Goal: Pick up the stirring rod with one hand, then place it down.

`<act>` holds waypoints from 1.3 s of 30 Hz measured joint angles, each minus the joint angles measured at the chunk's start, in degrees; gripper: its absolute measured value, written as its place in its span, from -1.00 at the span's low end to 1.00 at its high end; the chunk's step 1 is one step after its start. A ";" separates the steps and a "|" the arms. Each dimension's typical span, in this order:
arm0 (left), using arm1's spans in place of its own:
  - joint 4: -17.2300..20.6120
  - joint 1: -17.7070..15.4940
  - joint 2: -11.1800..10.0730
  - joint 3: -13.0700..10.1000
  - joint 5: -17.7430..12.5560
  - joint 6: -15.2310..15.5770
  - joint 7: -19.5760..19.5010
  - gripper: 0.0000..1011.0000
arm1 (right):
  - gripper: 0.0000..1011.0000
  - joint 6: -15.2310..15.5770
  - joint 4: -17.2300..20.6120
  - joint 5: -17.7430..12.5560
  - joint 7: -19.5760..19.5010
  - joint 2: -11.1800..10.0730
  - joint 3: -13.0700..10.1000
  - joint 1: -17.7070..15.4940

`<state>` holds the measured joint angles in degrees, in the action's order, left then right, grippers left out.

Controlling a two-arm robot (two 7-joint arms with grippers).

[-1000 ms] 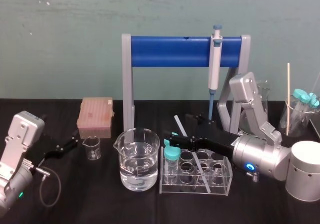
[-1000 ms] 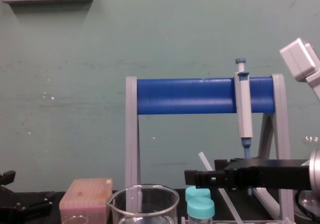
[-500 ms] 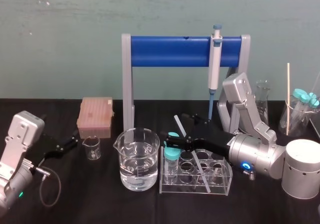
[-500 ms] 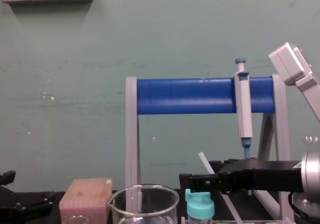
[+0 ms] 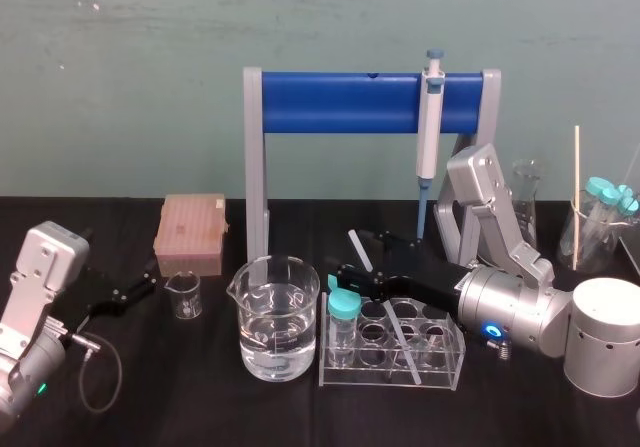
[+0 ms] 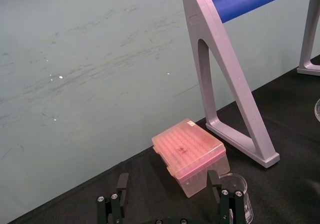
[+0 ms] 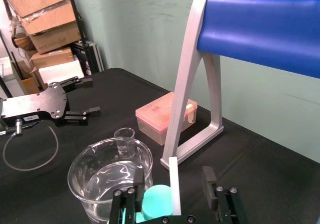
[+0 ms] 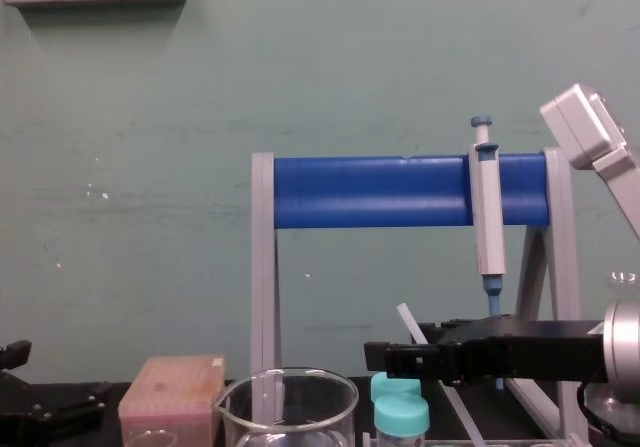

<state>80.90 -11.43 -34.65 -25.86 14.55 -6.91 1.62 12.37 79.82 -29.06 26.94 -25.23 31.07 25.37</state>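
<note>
The stirring rod (image 5: 357, 244) is a thin white translucent rod. It leans in the clear tube rack (image 5: 440, 365), its top pointing up and left. My right gripper (image 5: 360, 259) reaches in from the right and straddles the rod's upper part. In the right wrist view the rod (image 7: 174, 179) stands between the two black fingers of the right gripper (image 7: 167, 186), with a gap on each side, so the gripper is open. The chest view shows the right gripper (image 8: 378, 355) level, beside the rod (image 8: 407, 321). My left gripper (image 5: 130, 292) rests open at the table's left with nothing in it.
A beaker of water (image 5: 275, 317) stands just left of the tube rack, and a teal-capped tube (image 5: 343, 319) sits in the rack's left end. Behind stands the grey rack with a blue bar (image 5: 340, 102), and a pipette (image 5: 430, 127) hangs on it. A pink tip box (image 5: 190, 232) and a small beaker (image 5: 184, 294) are at the left.
My right gripper has shifted a little at the rod's upper part. Its fingers have drawn closer together around the rod. The left arm has not moved.
</note>
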 joint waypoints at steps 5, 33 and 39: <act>0.00 0.00 0.00 0.00 0.00 0.00 0.00 0.98 | 0.18 0.04 0.03 -0.05 -0.01 0.00 -0.03 -0.02; 0.00 0.00 0.00 0.00 0.00 0.00 0.00 0.98 | -0.87 -5.83 0.46 1.81 -0.32 0.58 -1.46 -1.81; 0.00 0.00 0.00 0.00 0.00 0.00 0.00 0.98 | -0.87 -16.96 1.23 4.23 -0.38 1.01 -3.34 -4.80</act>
<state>80.90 -11.43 -34.65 -25.86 14.55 -6.90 1.62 -4.60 81.05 -24.83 26.56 -24.22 27.73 20.57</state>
